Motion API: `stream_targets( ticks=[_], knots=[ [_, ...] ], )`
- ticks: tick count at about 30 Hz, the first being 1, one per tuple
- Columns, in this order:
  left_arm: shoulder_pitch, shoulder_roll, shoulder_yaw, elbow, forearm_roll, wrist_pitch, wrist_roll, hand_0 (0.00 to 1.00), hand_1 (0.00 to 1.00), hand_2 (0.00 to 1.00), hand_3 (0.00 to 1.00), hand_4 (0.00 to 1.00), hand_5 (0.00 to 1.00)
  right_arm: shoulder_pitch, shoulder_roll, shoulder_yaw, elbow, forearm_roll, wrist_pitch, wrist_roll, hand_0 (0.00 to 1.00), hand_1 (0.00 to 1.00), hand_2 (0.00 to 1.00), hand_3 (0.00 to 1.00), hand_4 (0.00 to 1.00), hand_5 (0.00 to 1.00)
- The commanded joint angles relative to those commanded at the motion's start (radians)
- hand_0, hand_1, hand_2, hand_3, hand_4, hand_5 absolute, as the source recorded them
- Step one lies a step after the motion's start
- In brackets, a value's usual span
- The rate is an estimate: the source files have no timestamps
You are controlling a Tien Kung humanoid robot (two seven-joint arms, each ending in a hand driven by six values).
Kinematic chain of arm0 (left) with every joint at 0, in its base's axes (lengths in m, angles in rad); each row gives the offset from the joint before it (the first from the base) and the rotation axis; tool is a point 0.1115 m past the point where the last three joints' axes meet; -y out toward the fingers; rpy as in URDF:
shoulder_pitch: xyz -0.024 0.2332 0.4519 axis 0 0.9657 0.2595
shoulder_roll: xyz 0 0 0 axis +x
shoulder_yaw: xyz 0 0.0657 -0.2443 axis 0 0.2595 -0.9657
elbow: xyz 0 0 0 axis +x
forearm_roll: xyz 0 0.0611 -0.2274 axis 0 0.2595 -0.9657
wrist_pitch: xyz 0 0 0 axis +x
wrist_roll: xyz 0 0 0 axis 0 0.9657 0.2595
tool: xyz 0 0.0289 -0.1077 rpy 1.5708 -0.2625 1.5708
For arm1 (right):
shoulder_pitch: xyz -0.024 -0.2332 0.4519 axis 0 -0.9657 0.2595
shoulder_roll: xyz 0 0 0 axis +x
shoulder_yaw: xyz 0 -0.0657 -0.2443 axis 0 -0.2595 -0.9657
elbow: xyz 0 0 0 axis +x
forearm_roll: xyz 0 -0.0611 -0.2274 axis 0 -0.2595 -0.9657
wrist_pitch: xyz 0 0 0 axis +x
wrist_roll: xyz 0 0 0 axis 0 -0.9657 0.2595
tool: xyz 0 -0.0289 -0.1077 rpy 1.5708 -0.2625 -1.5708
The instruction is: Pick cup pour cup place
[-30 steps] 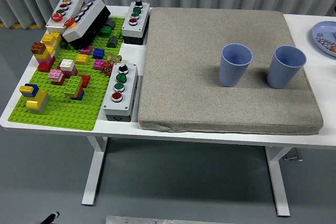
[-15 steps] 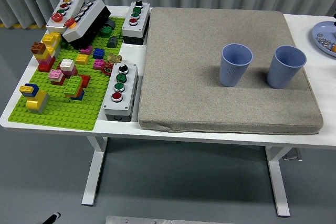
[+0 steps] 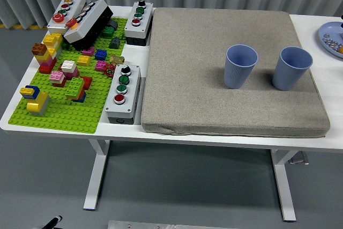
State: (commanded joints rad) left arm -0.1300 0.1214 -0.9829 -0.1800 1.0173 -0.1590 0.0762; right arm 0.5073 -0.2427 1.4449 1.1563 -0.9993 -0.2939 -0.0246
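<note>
- No legible text, label, brand, number or sign anywhere in view.
- Button boxes (image 3: 123, 93): coloured buttons only; any markings too small to read.
- Cups (image 3: 240, 66): plain, unmarked.

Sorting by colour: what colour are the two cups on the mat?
Both cups are blue-grey, clearest in the head view.

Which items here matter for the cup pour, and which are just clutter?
Job:
left blue ribbed plastic cup
right blue ribbed plastic cup
grey fabric mat under both

Clutter:
green brick baseplate with bricks
grey push-button boxes
blue plate
</note>
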Motion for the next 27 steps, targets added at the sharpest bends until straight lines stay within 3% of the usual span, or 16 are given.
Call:
stream_targets(
  ticks=[27],
  knots=[
    [-0.009,-0.003,-0.018,0.0,0.022,-0.002,0.001,0.836,0.813,0.859,0.774,0.615,0.998,0.008,0.0,0.033,0.011,-0.014,0.003,-0.012,0.816,0.681,0.624,0.679,0.833,0.955]
  ],
)
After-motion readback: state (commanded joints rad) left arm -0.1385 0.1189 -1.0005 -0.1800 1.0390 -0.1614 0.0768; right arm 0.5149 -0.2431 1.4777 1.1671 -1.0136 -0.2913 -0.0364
